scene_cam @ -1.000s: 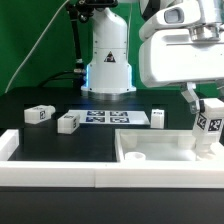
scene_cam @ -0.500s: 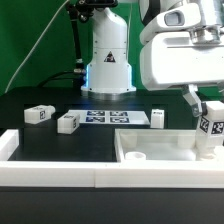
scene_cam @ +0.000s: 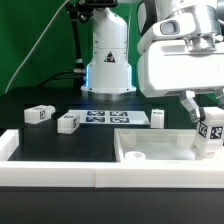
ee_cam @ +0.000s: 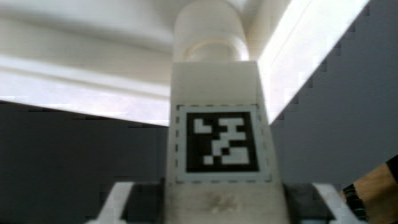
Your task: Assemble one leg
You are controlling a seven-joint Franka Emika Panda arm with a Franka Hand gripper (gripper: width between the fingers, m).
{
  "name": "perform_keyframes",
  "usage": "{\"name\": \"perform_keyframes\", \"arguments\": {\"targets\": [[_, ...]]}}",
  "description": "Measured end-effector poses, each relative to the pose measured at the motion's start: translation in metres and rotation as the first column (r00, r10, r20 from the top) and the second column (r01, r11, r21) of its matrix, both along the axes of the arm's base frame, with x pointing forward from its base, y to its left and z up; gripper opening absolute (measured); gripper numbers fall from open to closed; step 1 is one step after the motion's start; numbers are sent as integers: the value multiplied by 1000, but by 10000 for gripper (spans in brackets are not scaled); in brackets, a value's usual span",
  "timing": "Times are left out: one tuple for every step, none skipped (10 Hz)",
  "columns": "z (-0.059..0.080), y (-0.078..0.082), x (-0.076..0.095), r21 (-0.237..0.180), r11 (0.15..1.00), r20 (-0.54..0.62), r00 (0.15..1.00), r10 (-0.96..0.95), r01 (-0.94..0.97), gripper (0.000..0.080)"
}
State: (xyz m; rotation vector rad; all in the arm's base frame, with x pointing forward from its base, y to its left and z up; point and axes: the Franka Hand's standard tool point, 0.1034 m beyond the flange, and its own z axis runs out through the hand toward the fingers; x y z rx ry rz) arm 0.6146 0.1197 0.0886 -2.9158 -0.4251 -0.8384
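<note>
The tool (scene_cam: 207,120) is shut tight around one leg (scene_cam: 211,134), with a finger on each side of it, and holds it standing straight up. The leg hangs over the big white square part (scene_cam: 165,150). That part lies at the corner of the worktop (scene_cam: 60,145) nearest the camera, on the exterior view's right. The leg is probably held upright so that its end can go straight down into the big part and be fixed there. In the wrist view the leg's tag faces the camera and its far end points at the white part, but one cannot tell if the two touch. Three more legs (scene_cam: 38,114) lie further back, toward the far edge of the worktop, on either side of the marker board (scene_cam: 112,117). There they are out of the way.
</note>
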Motion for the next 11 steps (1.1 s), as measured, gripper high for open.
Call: {"name": "perform_keyframes", "arguments": {"targets": [[-1, 0, -5, 2, 1000, 20, 1000, -2, 2, 292], [-1, -1, -8, 2, 1000, 30, 1000, -1, 1, 292], [-1, -1, -8, 2, 1000, 35, 999, -1, 1, 292], [-1, -1, -8, 2, 1000, 35, 999, -1, 1, 301], [-1, -1, -8, 2, 1000, 34, 999, -1, 1, 301], [-1, -1, -8, 2, 1000, 34, 999, -1, 1, 471], [-1, -1, -8, 2, 1000, 34, 999, -1, 1, 607], [-1, -1, -8, 2, 1000, 34, 999, -1, 1, 636], [-1, -1, -8, 2, 1000, 34, 999, -1, 1, 636], [-1, -1, -8, 2, 1000, 34, 999, -1, 1, 647], [-1, -1, -8, 2, 1000, 34, 999, -1, 1, 647]]}}
